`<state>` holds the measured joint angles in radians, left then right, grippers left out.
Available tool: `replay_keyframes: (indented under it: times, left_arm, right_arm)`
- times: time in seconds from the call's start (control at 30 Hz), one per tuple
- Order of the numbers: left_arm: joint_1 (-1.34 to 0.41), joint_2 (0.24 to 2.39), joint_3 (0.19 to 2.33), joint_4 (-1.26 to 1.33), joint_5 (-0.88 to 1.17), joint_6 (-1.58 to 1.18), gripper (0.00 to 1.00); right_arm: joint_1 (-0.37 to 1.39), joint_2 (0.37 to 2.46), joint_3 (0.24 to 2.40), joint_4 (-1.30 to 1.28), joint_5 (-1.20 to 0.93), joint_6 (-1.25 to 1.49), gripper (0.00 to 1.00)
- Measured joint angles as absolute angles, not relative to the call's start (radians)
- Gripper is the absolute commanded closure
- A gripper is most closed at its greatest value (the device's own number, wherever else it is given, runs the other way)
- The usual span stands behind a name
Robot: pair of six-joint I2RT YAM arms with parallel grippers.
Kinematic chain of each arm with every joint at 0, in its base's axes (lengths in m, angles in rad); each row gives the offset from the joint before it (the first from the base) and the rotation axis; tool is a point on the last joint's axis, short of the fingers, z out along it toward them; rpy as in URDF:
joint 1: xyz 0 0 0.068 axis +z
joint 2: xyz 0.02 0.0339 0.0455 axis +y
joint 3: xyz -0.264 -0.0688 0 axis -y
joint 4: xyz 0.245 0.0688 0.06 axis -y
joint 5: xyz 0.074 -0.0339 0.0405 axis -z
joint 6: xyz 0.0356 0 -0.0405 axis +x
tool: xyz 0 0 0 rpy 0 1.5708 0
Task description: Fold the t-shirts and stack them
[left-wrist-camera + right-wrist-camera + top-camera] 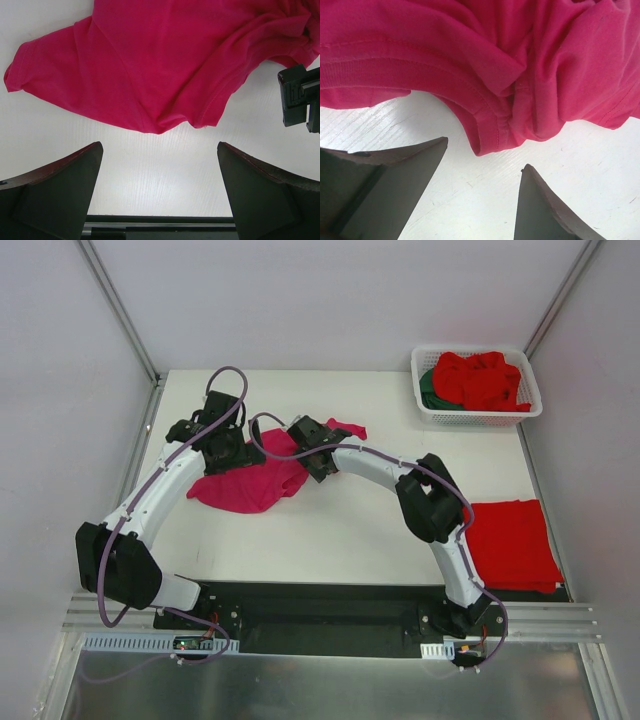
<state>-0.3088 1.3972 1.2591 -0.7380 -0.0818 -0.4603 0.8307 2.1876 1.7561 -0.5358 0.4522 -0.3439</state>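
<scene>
Right gripper (485, 154) at magenta shirt (248, 485), elongated sideways.

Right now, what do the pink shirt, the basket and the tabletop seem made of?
Pink shirt: soft matte knit, likely cotton jersey; stitched hems, limp folds.
Basket: white plastic, probably; slotted moulded walls.
Tabletop: white matte laminate or painted board, perhaps; faint grain streaks.

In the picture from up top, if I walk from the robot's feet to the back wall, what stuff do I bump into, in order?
folded red t-shirt → crumpled pink t-shirt → white basket holding red t-shirts and a green t-shirt
</scene>
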Motion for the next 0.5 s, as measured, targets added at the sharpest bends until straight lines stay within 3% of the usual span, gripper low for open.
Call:
replay_keyframes:
  times: [0.23, 0.33, 0.37, 0.4, 0.5]
  left_arm:
    - [-0.309, 1.397, 1.253, -0.738, -0.088, -0.460, 0.01]
    - [-0.309, 1.397, 1.247, -0.739, -0.089, -0.459, 0.01]
    - [-0.309, 1.397, 1.246, -0.739, -0.089, -0.459, 0.01]
    - [-0.309, 1.397, 1.246, -0.740, -0.090, -0.458, 0.01]
    - [-0.308, 1.397, 1.246, -0.739, -0.091, -0.457, 0.01]
  right_arm:
    - [0.822, 2.214, 1.758, -0.539, 0.433, -0.341, 0.43]
    - [0.814, 2.234, 1.759, -0.540, 0.425, -0.339, 0.66]
    - [0.812, 2.240, 1.762, -0.542, 0.424, -0.342, 0.89]
    - [0.809, 2.248, 1.767, -0.545, 0.423, -0.341, 0.99]
    - [0.804, 2.258, 1.782, -0.567, 0.426, -0.334, 0.99]
